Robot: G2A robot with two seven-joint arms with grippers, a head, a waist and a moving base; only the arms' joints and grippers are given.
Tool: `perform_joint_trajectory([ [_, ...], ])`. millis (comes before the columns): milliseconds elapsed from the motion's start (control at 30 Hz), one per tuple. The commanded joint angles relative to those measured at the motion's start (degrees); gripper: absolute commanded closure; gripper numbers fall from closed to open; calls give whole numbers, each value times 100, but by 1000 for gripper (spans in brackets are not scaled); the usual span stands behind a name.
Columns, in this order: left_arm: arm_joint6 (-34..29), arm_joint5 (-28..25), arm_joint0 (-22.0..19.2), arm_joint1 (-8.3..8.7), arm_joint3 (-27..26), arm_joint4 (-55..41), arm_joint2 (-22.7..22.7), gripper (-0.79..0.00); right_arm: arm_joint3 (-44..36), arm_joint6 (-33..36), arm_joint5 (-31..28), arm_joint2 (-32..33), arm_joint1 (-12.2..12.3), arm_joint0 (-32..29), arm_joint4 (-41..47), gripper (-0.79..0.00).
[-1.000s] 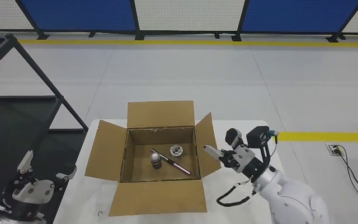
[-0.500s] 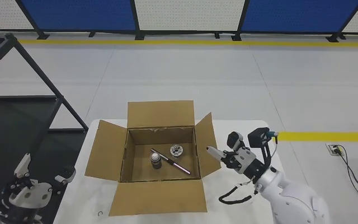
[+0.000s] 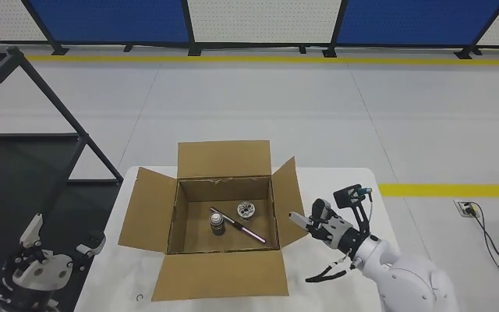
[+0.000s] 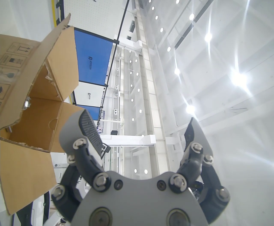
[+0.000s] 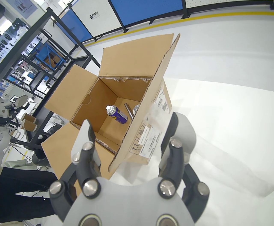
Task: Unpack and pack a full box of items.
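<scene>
Open box (image 3: pixel 222 273) on desk (image 3: pixel 327 186), holding spray can (image 3: pixel 217 225), rod (image 3: pixel 243 227), round part (image 3: pixel 246 208). Right pincer (image 3: pixel 305 212) spread beside right flap; left pincer (image 4: pixel 139 119) spread, off desk's left edge.

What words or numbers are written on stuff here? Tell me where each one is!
White labels on the outer side of the cardboard box: too small to read.
Handling pictures on a box flap: arrows and symbols, no readable words.
Spray can inside: print too blurred.
Partition panel: a brand logo, left unquoted.
</scene>
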Motion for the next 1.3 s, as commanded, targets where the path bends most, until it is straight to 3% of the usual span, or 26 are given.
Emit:
perform_joint_trajectory([
  [0,0,0,0,0,0,0,0,-785,-22,39,5,6,19,-34,40,0],
  [667,0,0,0,0,0,0,0,-785,-533,177,130,-82,212,-560,483,0],
  [700,0,0,0,0,0,0,0,-785,-548,193,114,-107,221,-587,498,-28],
  [767,0,0,0,0,0,0,0,-785,-588,202,98,-141,240,-626,492,-289],
  [800,0,0,0,0,0,0,0,-785,-610,187,103,-148,250,-638,467,-785],
  [1267,130,-68,-22,-5,-11,-38,-42,-785,-787,-532,-43,69,335,-612,1256,-785],
])
